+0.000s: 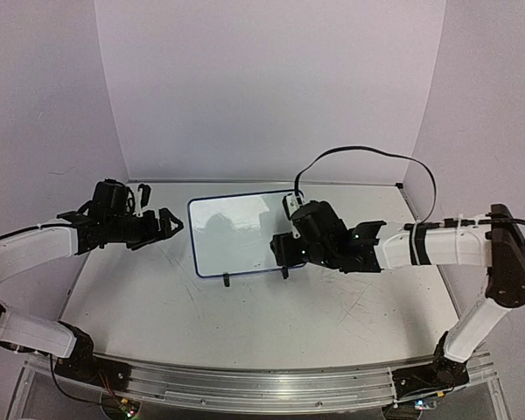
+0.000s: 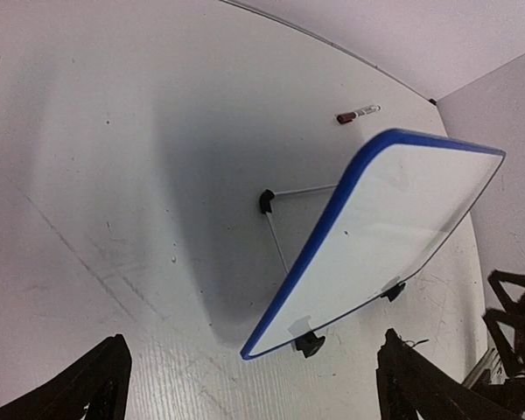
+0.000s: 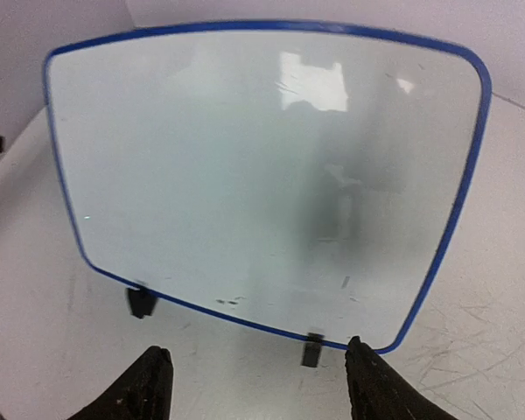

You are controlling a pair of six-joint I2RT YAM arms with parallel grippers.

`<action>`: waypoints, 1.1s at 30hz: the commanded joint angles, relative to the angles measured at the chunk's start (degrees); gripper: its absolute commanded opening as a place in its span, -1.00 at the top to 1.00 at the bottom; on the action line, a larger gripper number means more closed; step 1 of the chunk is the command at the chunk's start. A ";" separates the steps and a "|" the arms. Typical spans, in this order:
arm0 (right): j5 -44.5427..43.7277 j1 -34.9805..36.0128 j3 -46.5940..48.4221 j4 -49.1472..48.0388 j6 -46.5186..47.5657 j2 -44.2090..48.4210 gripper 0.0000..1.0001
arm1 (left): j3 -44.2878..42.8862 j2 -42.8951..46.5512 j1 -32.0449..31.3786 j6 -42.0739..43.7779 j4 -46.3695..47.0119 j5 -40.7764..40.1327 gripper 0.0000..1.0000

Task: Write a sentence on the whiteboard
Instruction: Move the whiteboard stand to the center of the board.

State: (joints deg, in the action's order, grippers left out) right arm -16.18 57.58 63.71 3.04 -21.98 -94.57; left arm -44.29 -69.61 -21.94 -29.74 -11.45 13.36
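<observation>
Since the left hand (image 1: pixel 169 222) hangs open and holds nothing just beside the left edge of the whiteboard (image 1: pixel 236 232), any careless sweep to the right could strike the rim. The whiteboard stands tilted near the middle of the desk (image 1: pixel 245 324), resting on two small black feet (image 3: pixel 141 300) and a thin wire prop behind, so I judge it light and easy to push over or skid along the smooth surface.

Its face is blank: no sentence shows on it, only a few faint specks low down. Nothing has been written yet.

A marker (image 2: pixel 357 114) lies on the desk on the far side of the whiteboard, apart from both hands. Reaching it means passing over or around the whiteboard, and a clipped top edge would likely tip it. The slim marker may also roll away from a poorly centred pinch.

Further right, the right hand (image 3: pixel 254 367) is spread wide and empty, close in front of the whiteboard's near right corner. Pressing forward from there risks catching a foot and shoving the whiteboard back.
</observation>
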 commanded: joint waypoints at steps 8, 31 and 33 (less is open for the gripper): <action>4.03 -3.39 6.23 7.82 -4.38 -15.82 -0.13 | 0.79 2.68 -2.37 -2.08 1.82 -0.68 -0.97; -2.10 -3.32 1.93 3.03 -5.00 -16.30 0.95 | -0.01 2.59 -3.39 -1.32 1.68 -3.18 -0.99; -1.21 -3.35 -0.04 2.29 -4.05 -14.60 1.00 | -0.24 2.31 -3.38 -1.21 1.74 -3.25 -0.99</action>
State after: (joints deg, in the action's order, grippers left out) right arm -16.96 54.04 67.56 5.95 -28.14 -114.61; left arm -43.33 -68.20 -25.19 -31.55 -11.42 11.42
